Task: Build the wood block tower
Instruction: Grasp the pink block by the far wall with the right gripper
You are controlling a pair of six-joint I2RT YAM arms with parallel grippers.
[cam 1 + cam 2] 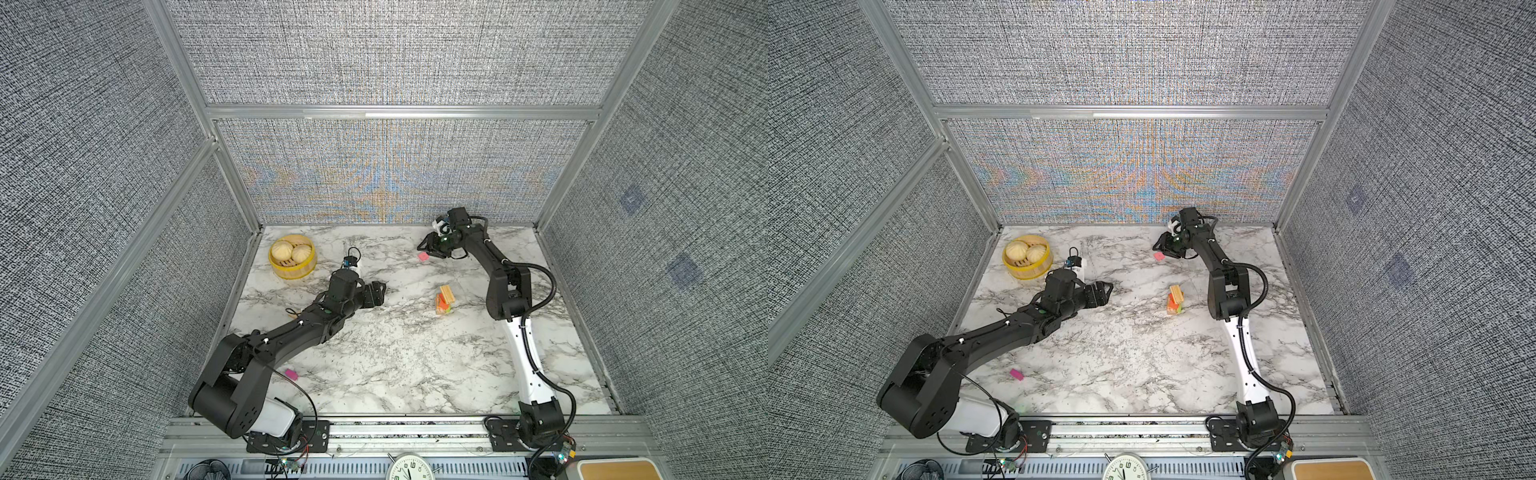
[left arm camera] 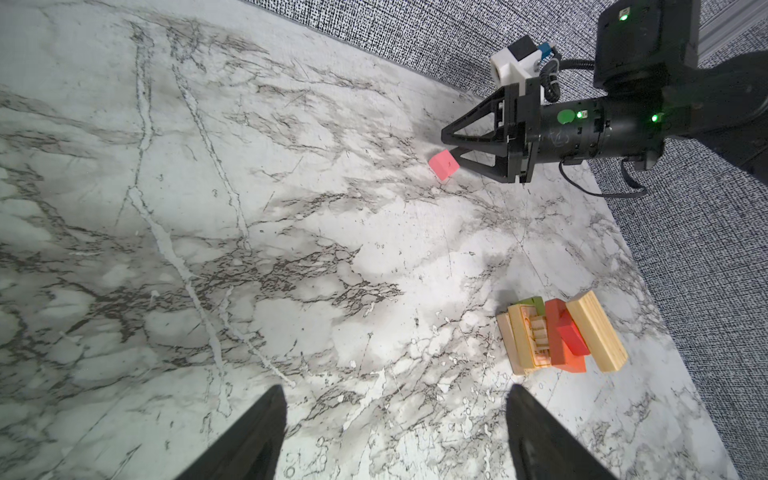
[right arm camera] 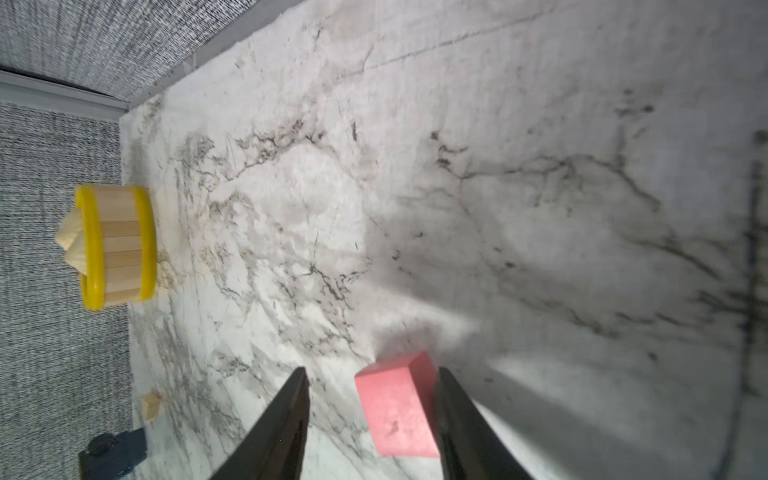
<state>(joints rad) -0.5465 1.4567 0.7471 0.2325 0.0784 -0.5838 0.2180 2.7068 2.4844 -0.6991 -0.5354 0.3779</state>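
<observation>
Visibly, a tan bar (image 1: 445,291) tops the orange-and-red tower (image 1: 442,306)

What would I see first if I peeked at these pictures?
The bright pink block jumps out first: it lies at the back of the marble table, between the open fingers of the right gripper, not yet squeezed. Next comes the small colourful tower, right of the middle. The yellow steamer with its buns sits in the far left corner.
</observation>
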